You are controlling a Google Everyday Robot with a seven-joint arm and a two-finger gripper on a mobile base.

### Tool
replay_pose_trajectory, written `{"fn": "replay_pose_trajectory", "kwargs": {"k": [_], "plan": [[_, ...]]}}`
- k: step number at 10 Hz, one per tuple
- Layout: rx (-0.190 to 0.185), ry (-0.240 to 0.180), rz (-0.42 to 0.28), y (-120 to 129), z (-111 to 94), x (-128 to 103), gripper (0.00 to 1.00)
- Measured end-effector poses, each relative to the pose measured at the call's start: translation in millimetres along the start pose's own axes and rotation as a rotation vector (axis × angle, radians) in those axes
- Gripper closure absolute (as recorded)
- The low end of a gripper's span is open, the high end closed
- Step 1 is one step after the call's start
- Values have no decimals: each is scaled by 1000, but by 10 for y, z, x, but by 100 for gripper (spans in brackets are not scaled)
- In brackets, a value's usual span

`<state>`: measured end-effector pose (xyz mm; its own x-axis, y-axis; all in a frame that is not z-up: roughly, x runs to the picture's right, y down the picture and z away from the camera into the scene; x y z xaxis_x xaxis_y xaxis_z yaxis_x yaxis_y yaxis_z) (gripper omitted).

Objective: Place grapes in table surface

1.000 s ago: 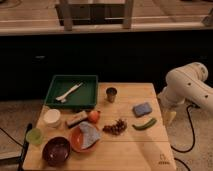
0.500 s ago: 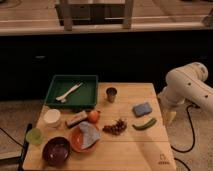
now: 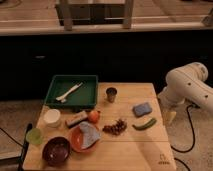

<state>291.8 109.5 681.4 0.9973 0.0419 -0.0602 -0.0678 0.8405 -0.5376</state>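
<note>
The grapes (image 3: pixel 116 127), a small dark purple-brown bunch, lie on the light wooden table surface (image 3: pixel 131 151) near its middle, between the orange fruit (image 3: pixel 94 116) and the green pod (image 3: pixel 145 124). My gripper (image 3: pixel 171 117) hangs from the white arm (image 3: pixel 187 87) just off the table's right edge, well to the right of the grapes, not touching them and holding nothing that shows.
A green tray (image 3: pixel 56 100) with a white utensil (image 3: pixel 69 92) sits at the back left. There are also a metal cup (image 3: pixel 111 94), a blue sponge (image 3: pixel 142 109), an orange plate (image 3: pixel 75 142) with a blue cloth, a dark bowl (image 3: pixel 56 151), a white cup (image 3: pixel 51 117) and a green cup (image 3: pixel 34 136).
</note>
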Motion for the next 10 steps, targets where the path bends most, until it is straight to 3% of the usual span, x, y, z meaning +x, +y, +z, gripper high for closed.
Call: {"fn": "replay_pose_trajectory", "kwargs": {"k": [4, 7, 10], "plan": [[1, 5, -15, 28, 16, -32, 20], [3, 14, -92, 91, 79, -390, 20], [4, 19, -130, 119, 130, -474, 20]]}}
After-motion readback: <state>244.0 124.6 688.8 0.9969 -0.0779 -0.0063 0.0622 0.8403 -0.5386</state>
